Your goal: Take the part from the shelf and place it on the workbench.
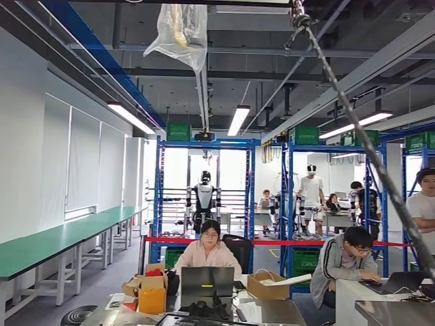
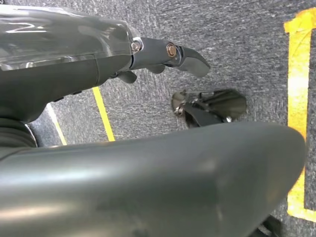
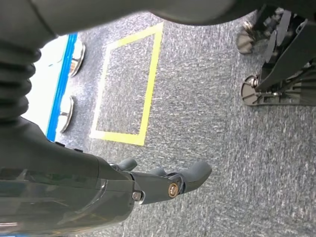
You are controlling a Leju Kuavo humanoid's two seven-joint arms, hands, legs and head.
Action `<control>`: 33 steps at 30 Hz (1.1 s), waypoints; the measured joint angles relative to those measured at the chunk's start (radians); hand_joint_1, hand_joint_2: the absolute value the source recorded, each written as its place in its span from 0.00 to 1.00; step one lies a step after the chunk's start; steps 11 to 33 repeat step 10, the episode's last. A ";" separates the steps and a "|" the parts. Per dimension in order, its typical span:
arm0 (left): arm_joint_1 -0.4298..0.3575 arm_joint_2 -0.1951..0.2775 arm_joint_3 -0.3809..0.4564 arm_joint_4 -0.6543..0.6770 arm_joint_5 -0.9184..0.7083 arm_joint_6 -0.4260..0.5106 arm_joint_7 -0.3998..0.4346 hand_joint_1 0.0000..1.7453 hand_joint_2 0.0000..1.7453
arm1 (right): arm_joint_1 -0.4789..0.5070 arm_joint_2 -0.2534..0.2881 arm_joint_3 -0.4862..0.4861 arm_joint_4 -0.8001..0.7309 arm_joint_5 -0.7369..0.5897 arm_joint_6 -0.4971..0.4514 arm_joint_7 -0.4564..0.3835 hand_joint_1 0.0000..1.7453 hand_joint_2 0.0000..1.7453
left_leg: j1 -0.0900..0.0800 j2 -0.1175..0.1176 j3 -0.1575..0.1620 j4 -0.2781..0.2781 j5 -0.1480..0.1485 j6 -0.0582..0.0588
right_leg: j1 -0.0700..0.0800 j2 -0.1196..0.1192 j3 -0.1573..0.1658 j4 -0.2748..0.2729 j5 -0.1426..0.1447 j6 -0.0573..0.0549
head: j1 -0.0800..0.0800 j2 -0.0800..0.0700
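Blue shelf racks [image 1: 205, 190] stand across the room ahead, with green crates [image 1: 178, 131] on top. I cannot make out any part on them from here. Long green-topped workbenches [image 1: 51, 241] run along the left wall. My left hand [image 2: 111, 49] hangs over grey carpet, its fingers [image 2: 178, 52] stretched out and holding nothing. My right hand [image 3: 123, 185] hangs the same way, fingers [image 3: 186, 177] straight, nothing in them.
Two people sit at laptops at desks [image 1: 205, 278] straight ahead, among cardboard boxes [image 1: 151, 288]. A third person [image 1: 423, 204] stands at the right edge. Red barrier tape [image 1: 266, 242] crosses the shelf row. A dark cable [image 1: 359, 136] slants down the right. Yellow floor markings [image 3: 126, 89] lie below.
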 joint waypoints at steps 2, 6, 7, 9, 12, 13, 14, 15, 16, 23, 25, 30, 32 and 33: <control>0.002 0.000 0.000 0.000 0.000 0.000 0.000 0.00 1.00 | 0.000 0.002 0.000 0.000 0.003 -0.007 0.003 0.00 1.00 | 0.008 -0.001 -0.024 0.050 0.003 -0.016 | -0.002 0.000 -0.003 0.007 -0.003 0.000 | 0.000 0.000; -0.002 -0.004 0.001 0.000 0.002 0.000 -0.005 0.00 1.00 | -0.001 0.003 -0.001 0.000 -0.001 -0.007 -0.012 0.00 0.00 | 0.033 -0.004 0.058 -0.139 0.106 -0.048 | -0.009 0.006 -0.025 0.061 -0.027 0.020 | 0.000 0.000; -0.002 -0.006 0.002 -0.001 0.002 0.000 -0.006 0.00 1.00 | -0.001 0.002 -0.002 0.000 -0.001 -0.007 -0.015 0.00 0.00 | 0.034 -0.006 0.066 -0.161 0.110 -0.043 | -0.008 0.008 -0.033 0.075 -0.034 0.025 | 0.000 0.000; -0.002 -0.008 0.003 -0.001 0.002 0.000 -0.011 0.00 1.00 | -0.001 0.002 -0.004 0.000 -0.003 -0.006 -0.018 0.00 0.00 | 0.029 -0.008 0.062 -0.161 0.106 -0.022 | -0.008 0.010 -0.041 0.085 -0.036 0.029 | -0.001 0.000; -0.001 -0.008 0.003 -0.001 0.002 0.000 -0.012 0.00 1.00 | -0.001 0.002 -0.004 0.000 -0.003 -0.006 -0.019 0.00 0.00 | 0.028 -0.008 0.062 -0.160 0.106 -0.021 | -0.008 0.010 -0.040 0.084 -0.035 0.029 | -0.001 0.000; -0.001 -0.008 0.003 -0.001 0.002 0.000 -0.012 0.00 1.00 | -0.001 0.002 -0.004 0.000 -0.003 -0.006 -0.019 0.00 0.00 | 0.028 -0.008 0.062 -0.160 0.106 -0.021 | -0.008 0.010 -0.040 0.084 -0.035 0.029 | -0.001 0.000; -0.001 -0.008 0.003 -0.001 0.002 0.000 -0.012 0.00 1.00 | -0.001 0.002 -0.004 0.000 -0.003 -0.006 -0.019 0.00 0.00 | 0.028 -0.008 0.062 -0.160 0.106 -0.021 | -0.008 0.010 -0.040 0.084 -0.035 0.029 | -0.001 0.000; -0.001 -0.008 0.003 -0.001 0.002 0.000 -0.012 0.00 1.00 | -0.001 0.002 -0.004 0.000 -0.003 -0.006 -0.019 0.00 0.00 | 0.028 -0.008 0.062 -0.160 0.106 -0.021 | -0.008 0.010 -0.040 0.084 -0.035 0.029 | -0.001 0.000; -0.001 -0.008 0.003 -0.001 0.002 0.000 -0.012 0.00 1.00 | -0.001 0.002 -0.004 0.000 -0.003 -0.006 -0.019 0.00 0.00 | 0.028 -0.008 0.062 -0.160 0.106 -0.021 | -0.008 0.010 -0.040 0.084 -0.035 0.029 | -0.001 0.000; -0.001 -0.008 0.003 -0.001 0.002 0.000 -0.012 0.00 1.00 | -0.001 0.002 -0.004 0.000 -0.003 -0.006 -0.019 0.00 0.00 | 0.028 -0.008 0.062 -0.160 0.106 -0.021 | -0.008 0.010 -0.040 0.084 -0.035 0.029 | -0.001 0.000; -0.001 -0.008 0.003 -0.001 0.002 0.000 -0.012 0.00 1.00 | -0.001 0.002 -0.004 0.000 -0.003 -0.006 -0.019 0.00 0.00 | 0.028 -0.008 0.062 -0.160 0.106 -0.021 | -0.008 0.010 -0.040 0.084 -0.035 0.029 | -0.001 0.000; -0.001 -0.008 0.003 -0.001 0.002 0.000 -0.012 0.00 1.00 | -0.001 0.002 -0.004 0.000 -0.003 -0.006 -0.019 0.00 0.00 | 0.028 -0.008 0.062 -0.160 0.106 -0.021 | -0.008 0.010 -0.040 0.084 -0.035 0.029 | -0.001 0.000; -0.001 -0.008 0.003 -0.001 0.002 0.000 -0.012 0.00 1.00 | -0.001 0.002 -0.004 0.000 -0.003 -0.006 -0.019 0.00 0.00 | 0.028 -0.008 0.062 -0.160 0.106 -0.021 | -0.008 0.010 -0.040 0.084 -0.035 0.029 | -0.001 0.000; -0.001 -0.008 0.003 -0.001 0.002 0.000 -0.012 0.00 1.00 | -0.001 0.002 -0.004 0.000 -0.003 -0.006 -0.019 0.00 0.00 | 0.028 -0.008 0.062 -0.160 0.106 -0.021 | -0.008 0.010 -0.040 0.084 -0.035 0.029 | -0.001 0.000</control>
